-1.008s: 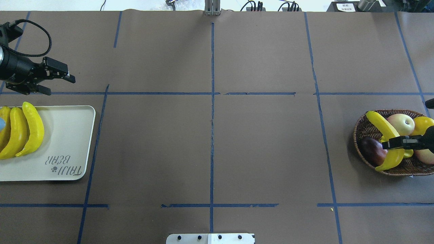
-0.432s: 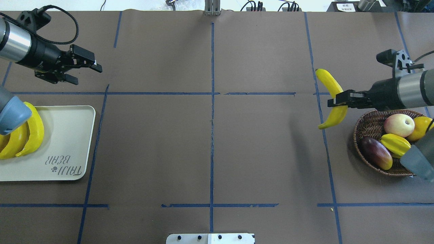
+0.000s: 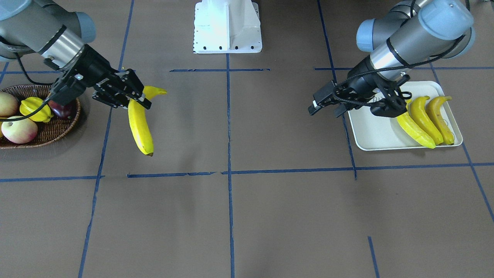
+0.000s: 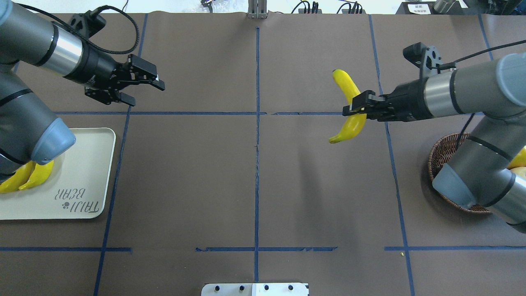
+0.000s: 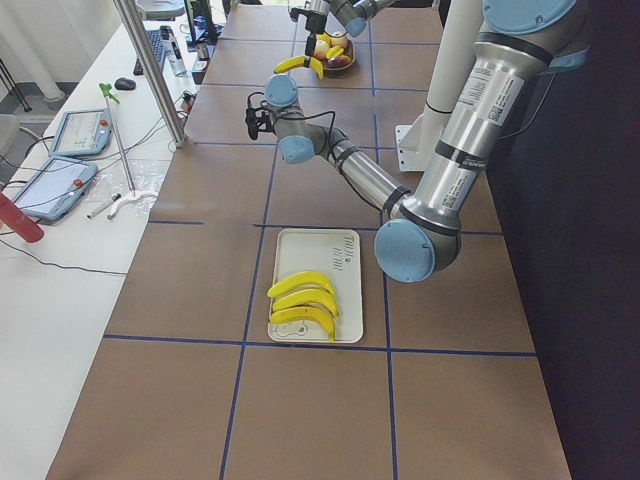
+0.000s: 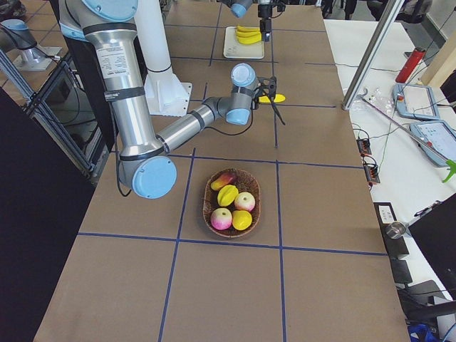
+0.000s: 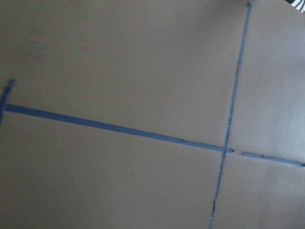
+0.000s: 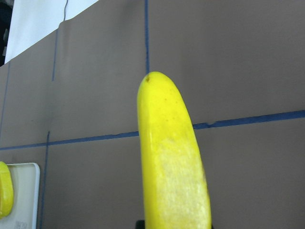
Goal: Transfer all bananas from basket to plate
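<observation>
My right gripper [image 4: 349, 110] is shut on a long yellow banana [image 4: 350, 107] and holds it in the air right of the table's middle, left of the wicker basket [image 4: 440, 158]. The banana also shows in the front view [image 3: 140, 126] and fills the right wrist view [image 8: 172, 162]. My left gripper [image 4: 147, 93] is open and empty, in the air beyond the cream plate [image 4: 82, 164]. Three bananas [image 3: 423, 120] lie side by side on the plate [image 3: 370, 133], the outermost one duller. In the overhead view my left arm hides most of them.
The basket [image 3: 58, 131] holds a ribbed starfruit [image 3: 34, 108], apples [image 3: 18, 130] and a dark purple fruit [image 3: 63, 109]. Blue tape lines cross the brown table cover. A white base plate [image 4: 254, 289] sits at the near edge.
My right gripper lifted the banana out of the basket and carried it left toward the middle. My left gripper moved right, away from the plate, and stayed open.
</observation>
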Motion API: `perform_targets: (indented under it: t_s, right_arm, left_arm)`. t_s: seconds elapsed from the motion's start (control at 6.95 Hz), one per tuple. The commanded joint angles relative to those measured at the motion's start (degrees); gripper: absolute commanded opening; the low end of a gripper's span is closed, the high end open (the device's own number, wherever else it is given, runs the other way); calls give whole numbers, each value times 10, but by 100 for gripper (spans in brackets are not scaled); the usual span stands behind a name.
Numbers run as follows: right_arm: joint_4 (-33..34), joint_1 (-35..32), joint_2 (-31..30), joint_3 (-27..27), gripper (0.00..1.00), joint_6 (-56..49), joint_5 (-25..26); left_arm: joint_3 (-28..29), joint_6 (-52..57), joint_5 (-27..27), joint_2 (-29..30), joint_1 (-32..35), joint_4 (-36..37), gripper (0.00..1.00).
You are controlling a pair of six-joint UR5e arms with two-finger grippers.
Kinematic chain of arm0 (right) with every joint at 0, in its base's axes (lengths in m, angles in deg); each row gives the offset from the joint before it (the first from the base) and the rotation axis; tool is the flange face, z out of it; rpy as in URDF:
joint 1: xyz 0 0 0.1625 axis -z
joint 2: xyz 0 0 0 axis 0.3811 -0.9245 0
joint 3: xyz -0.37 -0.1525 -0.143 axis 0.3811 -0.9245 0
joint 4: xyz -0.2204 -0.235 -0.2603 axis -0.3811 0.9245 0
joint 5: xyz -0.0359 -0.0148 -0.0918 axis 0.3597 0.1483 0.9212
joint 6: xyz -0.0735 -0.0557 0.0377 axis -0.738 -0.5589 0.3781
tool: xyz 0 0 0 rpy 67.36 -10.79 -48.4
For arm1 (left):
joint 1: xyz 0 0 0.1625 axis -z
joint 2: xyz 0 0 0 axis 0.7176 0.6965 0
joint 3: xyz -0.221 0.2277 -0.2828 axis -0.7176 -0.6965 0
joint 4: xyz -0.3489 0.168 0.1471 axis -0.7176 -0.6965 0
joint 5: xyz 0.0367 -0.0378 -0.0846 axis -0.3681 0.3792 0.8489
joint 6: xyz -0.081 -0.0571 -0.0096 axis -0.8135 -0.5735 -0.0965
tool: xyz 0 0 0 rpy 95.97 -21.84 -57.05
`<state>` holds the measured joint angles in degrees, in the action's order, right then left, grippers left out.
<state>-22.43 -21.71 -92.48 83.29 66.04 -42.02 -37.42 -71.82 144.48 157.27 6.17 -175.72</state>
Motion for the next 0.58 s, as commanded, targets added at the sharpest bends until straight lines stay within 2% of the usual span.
perform_targets:
  t_s: [0.0,0.29,0.43]
  right_arm:
    - [-2,55,80,-38,2,21,58]
    - [-3,97,101,-41,3,21,119]
    - [-4,107,109,-40,3,27,124]
  left_arm:
    - [12,-77,-1,54,-20,1,100]
    - [45,-156,-1,107,-28,1,100]
    - [47,-180,-26,122,-48,2,100]
